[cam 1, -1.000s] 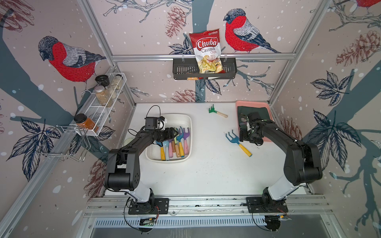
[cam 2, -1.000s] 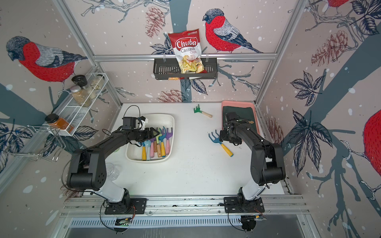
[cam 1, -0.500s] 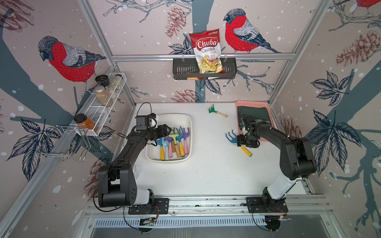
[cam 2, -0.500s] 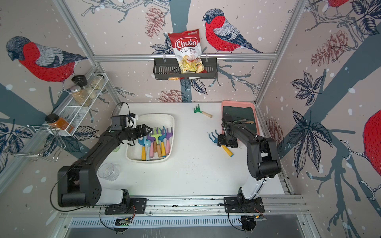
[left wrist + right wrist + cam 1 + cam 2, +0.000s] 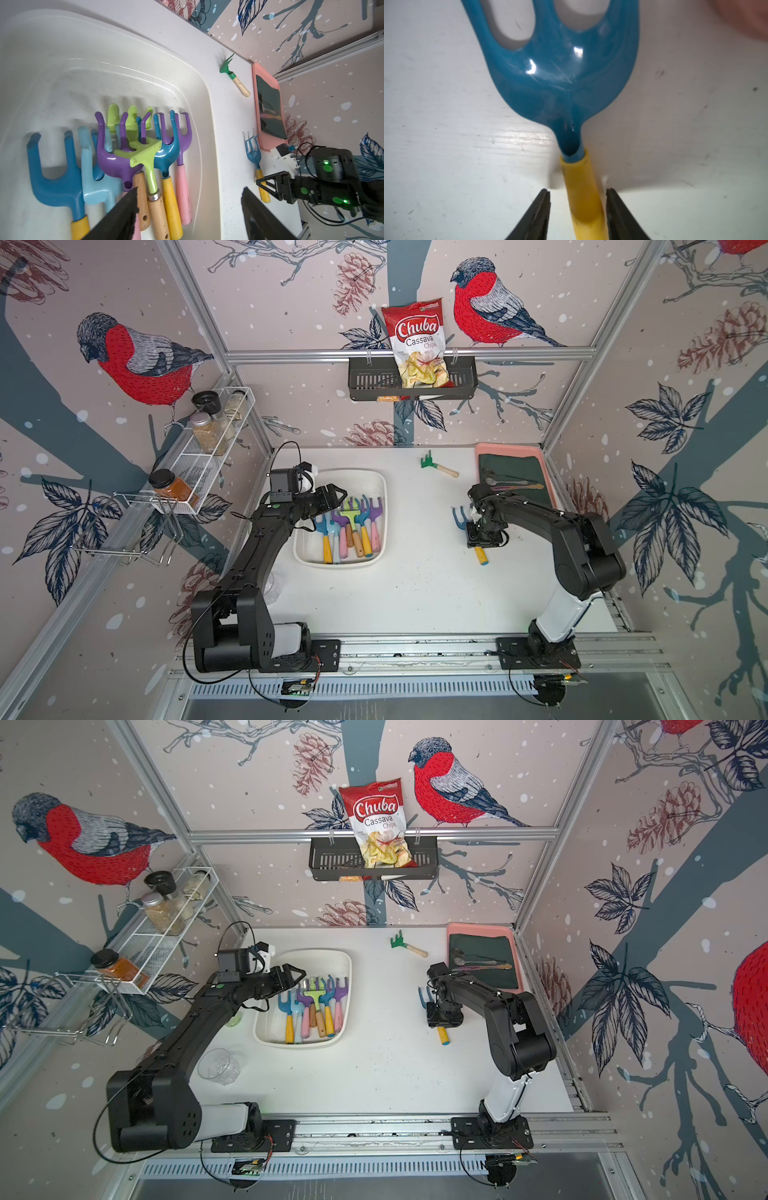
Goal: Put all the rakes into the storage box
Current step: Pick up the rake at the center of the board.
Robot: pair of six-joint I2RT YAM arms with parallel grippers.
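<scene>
White table [image 5: 415,593] carries everything; the blue rake [image 5: 460,519] lies flat toward its right edge, near the pink tray [image 5: 507,446]; the right gripper [image 5: 578,189] straddles the yellow handle, jaws narrow with a gap showing, so nothing is lifted yet; the left gripper [image 5: 336,494] hangs wide and empty over the storage box [image 5: 349,471], toward the left edge; the table between looks bare, though the box's rim must be cleared.

Both top views look down on the whole table [image 5: 415,593]; wrist views sit close
</scene>
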